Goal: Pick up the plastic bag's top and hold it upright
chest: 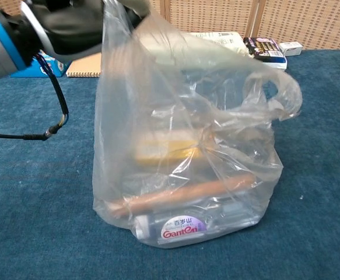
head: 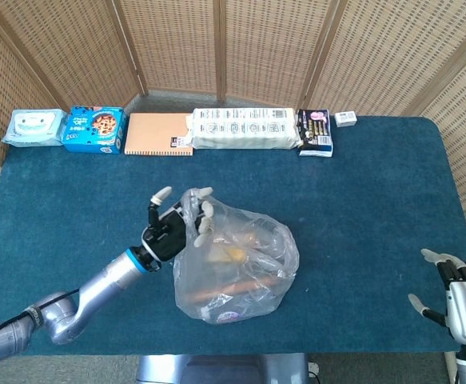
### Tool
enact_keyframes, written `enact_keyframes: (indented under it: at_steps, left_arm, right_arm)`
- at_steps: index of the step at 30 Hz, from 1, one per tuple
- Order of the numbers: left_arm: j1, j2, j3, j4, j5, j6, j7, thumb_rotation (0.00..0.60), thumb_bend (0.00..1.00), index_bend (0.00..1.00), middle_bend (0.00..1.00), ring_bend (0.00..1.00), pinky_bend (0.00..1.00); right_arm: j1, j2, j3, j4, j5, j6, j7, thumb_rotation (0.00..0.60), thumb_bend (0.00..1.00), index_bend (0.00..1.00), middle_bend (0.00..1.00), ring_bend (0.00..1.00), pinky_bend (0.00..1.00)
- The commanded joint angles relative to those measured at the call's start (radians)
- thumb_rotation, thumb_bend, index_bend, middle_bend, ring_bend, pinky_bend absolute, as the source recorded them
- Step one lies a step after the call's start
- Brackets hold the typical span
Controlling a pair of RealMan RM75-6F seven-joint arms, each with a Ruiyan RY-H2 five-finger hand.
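Head view: one blue table (head: 360,208) fills most of the frame, one clear plastic bag (head: 233,268) sits at lower centre on it, its base on the cloth. Bag stands with long axis roughly vertical, top corner pulled up toward upper left of the chest view, one loop handle (chest: 277,93) flopped out to the right. Inside the bag, chest view: one wooden rolling pin (chest: 184,195) lying across the bottom, one labelled water bottle (chest: 181,227) under it, one yellow item (chest: 167,153) above; anything more in there too blurred to count. Six items in one row along the far table edge: wipes pack (head: 33,126), blue box (head: 95,130), orange notebook (head: 161,134), long white pack (head: 244,128), dark pack (head: 315,132), small white box (head: 345,118). Two hands: left hand (head: 173,228) left of centre, fingers curled over the bag's top edge, gripping it; right hand (head: 456,292) at lower right corner, fingers spread, holding nothing.
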Motion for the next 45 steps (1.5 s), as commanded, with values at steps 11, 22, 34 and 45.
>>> enact_keyframes:
  at_steps: [11, 22, 34, 45]
  left_arm:
    - [-0.133, 0.148, 0.139, -0.063, -0.024, 0.213, 0.118, 0.000, 0.38, 0.32, 0.53, 0.63, 0.70]
    - [-0.183, 0.236, 0.162, -0.173, -0.135, 0.173, 0.343, 0.000, 0.38, 0.41, 0.56, 0.63, 0.70]
    - [-0.179, 0.300, 0.144, -0.262, -0.287, 0.136, 0.621, 0.000, 0.38, 0.44, 0.56, 0.63, 0.67]
    - [-0.190, 0.306, 0.130, -0.267, -0.326, 0.113, 0.643, 0.000, 0.38, 0.44, 0.56, 0.63, 0.67]
  right_arm:
    - [0.027, 0.000, 0.014, 0.002, -0.009, -0.020, 0.012, 0.600, 0.17, 0.21, 0.31, 0.24, 0.22]
    - [0.087, -0.016, 0.030, 0.015, -0.030, -0.071, 0.037, 0.600, 0.17, 0.21, 0.31, 0.24, 0.24]
    - [0.158, -0.089, 0.042, 0.100, -0.060, -0.114, 0.085, 0.599, 0.17, 0.21, 0.29, 0.22, 0.24]
    - [0.171, -0.138, 0.028, 0.136, -0.094, -0.089, 0.041, 0.600, 0.14, 0.20, 0.26, 0.21, 0.24]
